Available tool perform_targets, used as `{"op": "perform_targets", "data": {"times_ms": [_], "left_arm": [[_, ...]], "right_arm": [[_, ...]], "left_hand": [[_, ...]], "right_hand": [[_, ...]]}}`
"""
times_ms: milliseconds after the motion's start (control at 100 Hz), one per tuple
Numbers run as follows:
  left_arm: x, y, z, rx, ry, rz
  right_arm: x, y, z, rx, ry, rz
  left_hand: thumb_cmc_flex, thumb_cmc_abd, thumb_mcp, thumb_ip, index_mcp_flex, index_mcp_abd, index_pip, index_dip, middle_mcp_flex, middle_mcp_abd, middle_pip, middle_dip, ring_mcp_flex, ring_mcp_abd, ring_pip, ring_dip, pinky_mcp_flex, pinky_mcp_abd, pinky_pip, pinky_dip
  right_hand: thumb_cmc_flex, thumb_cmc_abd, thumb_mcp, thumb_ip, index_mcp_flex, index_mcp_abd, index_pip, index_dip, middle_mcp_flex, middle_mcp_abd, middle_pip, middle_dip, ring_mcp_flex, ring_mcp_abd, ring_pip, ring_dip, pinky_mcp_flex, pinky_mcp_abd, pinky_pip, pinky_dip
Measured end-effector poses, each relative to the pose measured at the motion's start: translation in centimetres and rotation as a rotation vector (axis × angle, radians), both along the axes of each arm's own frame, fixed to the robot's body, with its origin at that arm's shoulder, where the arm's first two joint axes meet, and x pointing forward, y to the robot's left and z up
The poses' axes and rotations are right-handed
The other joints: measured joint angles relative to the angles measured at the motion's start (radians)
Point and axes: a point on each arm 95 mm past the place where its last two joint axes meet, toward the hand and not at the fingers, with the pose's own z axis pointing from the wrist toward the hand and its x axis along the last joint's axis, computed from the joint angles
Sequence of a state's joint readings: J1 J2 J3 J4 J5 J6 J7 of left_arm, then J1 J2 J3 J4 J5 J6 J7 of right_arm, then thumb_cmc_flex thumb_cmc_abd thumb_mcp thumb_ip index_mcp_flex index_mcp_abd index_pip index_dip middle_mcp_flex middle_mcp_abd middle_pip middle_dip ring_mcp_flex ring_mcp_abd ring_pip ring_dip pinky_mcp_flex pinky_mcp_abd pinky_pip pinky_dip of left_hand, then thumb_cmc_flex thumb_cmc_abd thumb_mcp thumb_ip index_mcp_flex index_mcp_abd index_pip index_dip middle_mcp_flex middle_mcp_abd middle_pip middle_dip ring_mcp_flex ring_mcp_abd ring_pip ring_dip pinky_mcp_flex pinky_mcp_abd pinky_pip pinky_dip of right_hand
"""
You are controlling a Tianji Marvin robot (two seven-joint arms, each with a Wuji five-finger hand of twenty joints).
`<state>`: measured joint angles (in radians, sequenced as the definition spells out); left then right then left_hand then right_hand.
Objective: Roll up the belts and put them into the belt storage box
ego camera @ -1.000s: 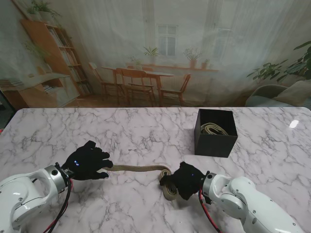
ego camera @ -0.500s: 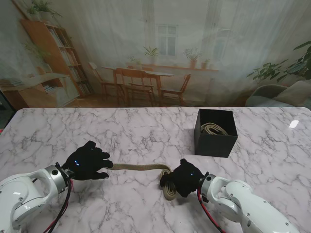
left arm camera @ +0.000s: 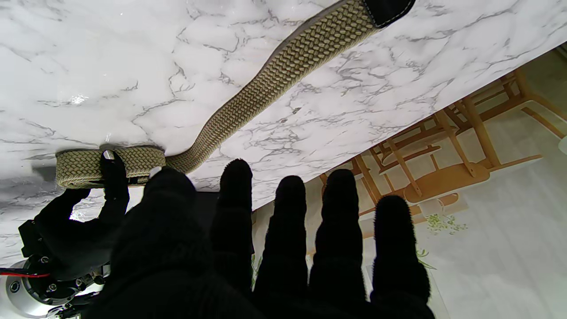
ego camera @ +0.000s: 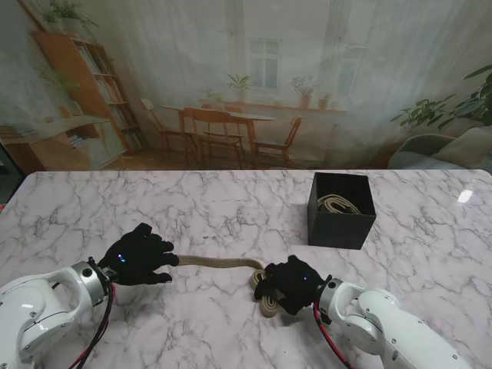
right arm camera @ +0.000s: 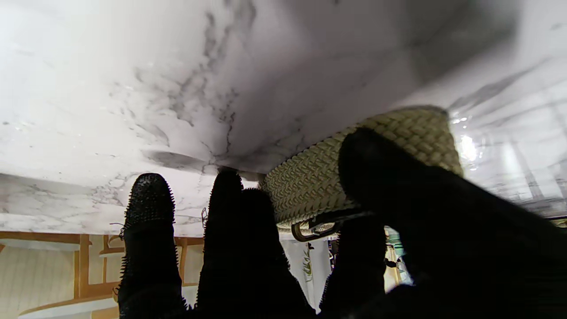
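1. Since the earlier frame my right hand [ego camera: 290, 283] has shifted slightly with the coil, and the belt's run is still fairly straight.
2. The marble table [ego camera: 231, 207] carries everything.
3. The black storage box [ego camera: 341, 210] sits far right, a rolled belt [ego camera: 339, 204] inside.
4. My left hand [ego camera: 138, 255] hovers with its fingers spread, covering the belt's end.
5. My right hand pinches the partly rolled woven belt [ego camera: 265, 292] near me.
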<state>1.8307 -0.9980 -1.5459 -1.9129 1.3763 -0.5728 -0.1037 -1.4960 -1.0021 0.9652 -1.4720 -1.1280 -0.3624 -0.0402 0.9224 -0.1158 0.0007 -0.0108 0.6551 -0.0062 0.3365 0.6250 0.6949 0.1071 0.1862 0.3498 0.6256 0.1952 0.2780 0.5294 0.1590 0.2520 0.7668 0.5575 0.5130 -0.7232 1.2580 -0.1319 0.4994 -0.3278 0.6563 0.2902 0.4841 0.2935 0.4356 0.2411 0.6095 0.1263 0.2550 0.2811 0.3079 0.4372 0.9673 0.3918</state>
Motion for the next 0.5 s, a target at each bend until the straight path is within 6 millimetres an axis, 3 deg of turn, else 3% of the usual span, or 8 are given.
{"op": "perform_targets", "data": {"times_ms": [100,280,500], "left_arm": [[0.02,0.0,0.01,0.0,0.0,0.0],[0.04,-0.01,0.02,0.001,0.002,-0.001],[0.04,0.0,0.01,0.001,0.002,-0.001]], "right_arm": [[0.0,0.08,0.1,-0.001,0.019,-0.008],[-0.23,0.07,0.06,0.011,0.036,-0.021],[-0.38,0.15,0.07,0.005,0.039,-0.024]], "left_hand": [[0.0,0.0,0.0,0.0,0.0,0.0,0.0,0.0,0.0,0.0,0.0,0.0,0.0,0.0,0.0,0.0,0.0,0.0,0.0,0.0],[0.0,0.0,0.0,0.0,0.0,0.0,0.0,0.0,0.0,0.0,0.0,0.0,0.0,0.0,0.0,0.0,0.0,0.0,0.0,0.0],[0.0,0.0,0.0,0.0,0.0,0.0,0.0,0.0,0.0,0.0,0.0,0.0,0.0,0.0,0.0,0.0,0.0,0.0,0.0,0.0]], "right_hand": [[-0.026,-0.014,-0.006,-0.016,0.036,0.0,0.007,-0.014,-0.101,0.03,-0.058,-0.011,-0.021,0.006,-0.008,-0.016,-0.019,0.012,-0.015,-0.023],[-0.065,-0.043,-0.036,-0.053,0.086,0.0,0.012,-0.032,-0.15,0.031,-0.075,-0.013,-0.064,0.017,-0.029,-0.048,-0.052,0.023,-0.038,-0.046],[-0.08,-0.046,-0.052,-0.065,0.087,0.0,0.063,-0.039,-0.138,-0.021,-0.077,-0.018,-0.065,0.017,-0.029,-0.055,-0.058,0.024,-0.039,-0.057]]}}
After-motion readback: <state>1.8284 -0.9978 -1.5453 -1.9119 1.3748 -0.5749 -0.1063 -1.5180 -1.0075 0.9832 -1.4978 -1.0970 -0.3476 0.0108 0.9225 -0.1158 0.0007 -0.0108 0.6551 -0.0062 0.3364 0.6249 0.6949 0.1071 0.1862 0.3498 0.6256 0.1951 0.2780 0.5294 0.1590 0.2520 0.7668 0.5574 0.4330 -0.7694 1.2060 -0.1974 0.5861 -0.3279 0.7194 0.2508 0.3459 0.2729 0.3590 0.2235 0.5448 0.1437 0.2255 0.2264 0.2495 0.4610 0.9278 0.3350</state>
